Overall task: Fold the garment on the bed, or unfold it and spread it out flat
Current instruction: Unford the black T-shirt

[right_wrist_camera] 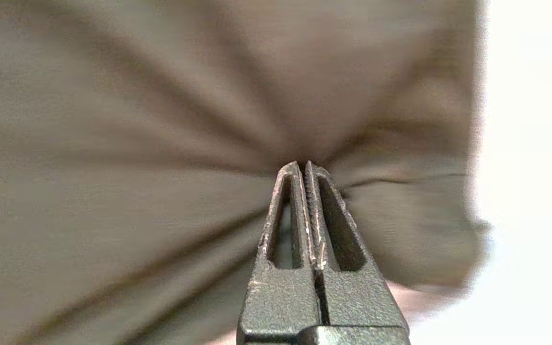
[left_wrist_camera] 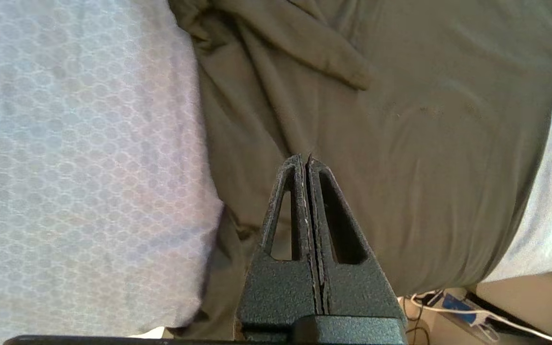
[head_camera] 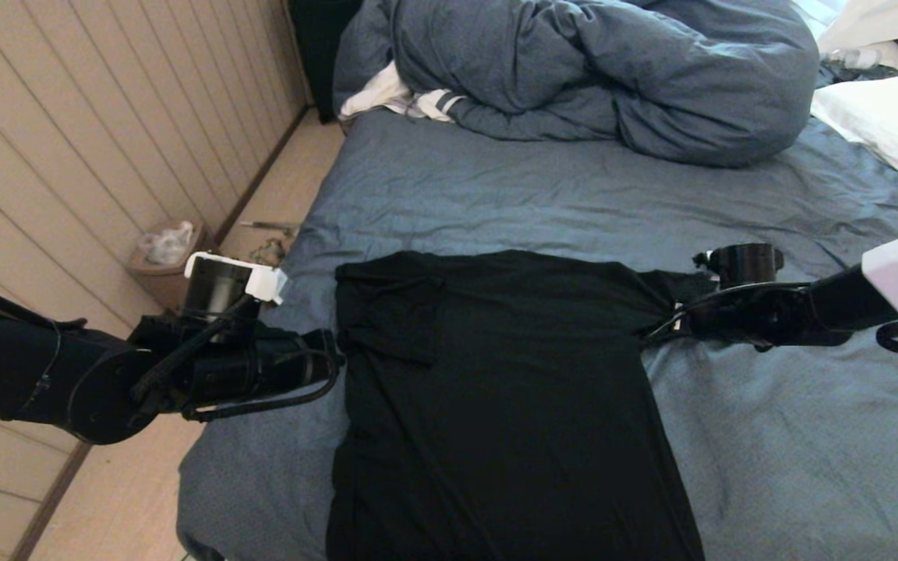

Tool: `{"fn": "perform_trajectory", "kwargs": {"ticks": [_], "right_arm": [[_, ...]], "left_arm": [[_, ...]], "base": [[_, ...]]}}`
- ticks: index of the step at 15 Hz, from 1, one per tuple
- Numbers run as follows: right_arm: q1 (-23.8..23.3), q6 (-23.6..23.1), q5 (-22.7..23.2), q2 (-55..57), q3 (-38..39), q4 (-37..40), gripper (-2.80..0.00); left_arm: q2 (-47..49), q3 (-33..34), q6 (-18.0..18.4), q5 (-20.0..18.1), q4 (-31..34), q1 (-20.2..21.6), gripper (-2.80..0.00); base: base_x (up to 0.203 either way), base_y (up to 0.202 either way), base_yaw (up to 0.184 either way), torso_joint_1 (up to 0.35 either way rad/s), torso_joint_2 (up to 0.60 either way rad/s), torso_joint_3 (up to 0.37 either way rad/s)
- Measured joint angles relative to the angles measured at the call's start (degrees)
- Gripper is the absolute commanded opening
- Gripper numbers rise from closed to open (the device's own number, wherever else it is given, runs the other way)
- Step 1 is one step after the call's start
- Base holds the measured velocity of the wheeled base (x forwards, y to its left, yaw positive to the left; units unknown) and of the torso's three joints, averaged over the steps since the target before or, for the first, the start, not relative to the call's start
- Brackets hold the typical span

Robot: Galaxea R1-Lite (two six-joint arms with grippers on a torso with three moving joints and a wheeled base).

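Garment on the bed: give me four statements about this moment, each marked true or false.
1. The right hand is shut on the garment. True.
2. The left hand is wide open. False: its jaws are pressed together on the fabric.
3. The duvet covers the garment. False: it lies bunched at the far end of the bed, apart from the shirt.
4. The hands grip opposite sides of the garment. True.

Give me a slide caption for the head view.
Both hands, left and right, pinch the black T-shirt at opposite edges on the bed.
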Motion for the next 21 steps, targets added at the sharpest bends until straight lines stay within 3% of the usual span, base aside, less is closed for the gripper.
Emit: {"fn": "perform_trajectory", "kwargs": {"ticks": [9, 12, 14, 17, 18, 19, 21], "right_arm": [[-4.69, 0.49, 1.6, -5.9, 0.7, 0.46, -2.8], [-4.58, 3.61, 2.62, -10.91, 3.72, 0.55, -2.8], [-4.41, 6.31, 3.18, -14.24, 7.21, 0.53, -2.8], [-4.3, 10.73, 8.68, -19.75, 16.82, 0.44, -2.8], [-4.24, 12.2, 12.04, -21.6, 19.86, 0.33, -2.8], [-4.11, 13.47, 14.7, -22.95, 21.87, 0.17, -2.8], [-4.16, 13.89, 16.97, -24.41, 23.54, 0.03, -2.8]], "left_arm": [[0.61, -1.7, -0.23, 0.3, 0.46, -0.02, -2.8], [2.61, -7.31, 0.25, 0.43, 3.25, 0.0, -2.8], [4.18, -11.13, 2.47, 0.45, 7.05, -0.57, -2.8], [7.48, -14.75, 4.82, 2.14, 8.72, -5.06, -2.8], [8.97, -16.13, 5.9, 4.29, 9.35, -6.4, -0.69], [10.44, -17.31, 7.02, 6.88, 9.65, -7.42, 0.0], [13.26, -19.68, 8.83, 11.34, 9.44, -9.57, 0.0]], "base": [[0.0, 0.0, 0.0, 0.0, 0.0, 0.0], [0.0, 0.0, 0.0, 0.0, 0.0, 0.0], [0.0, 0.0, 0.0, 0.0, 0.0, 0.0], [0.0, 0.0, 0.0, 0.0, 0.0, 0.0], [0.0, 0.0, 0.0, 0.0, 0.0, 0.0], [0.0, 0.0, 0.0, 0.0, 0.0, 0.0], [0.0, 0.0, 0.0, 0.0, 0.0, 0.0]]}}
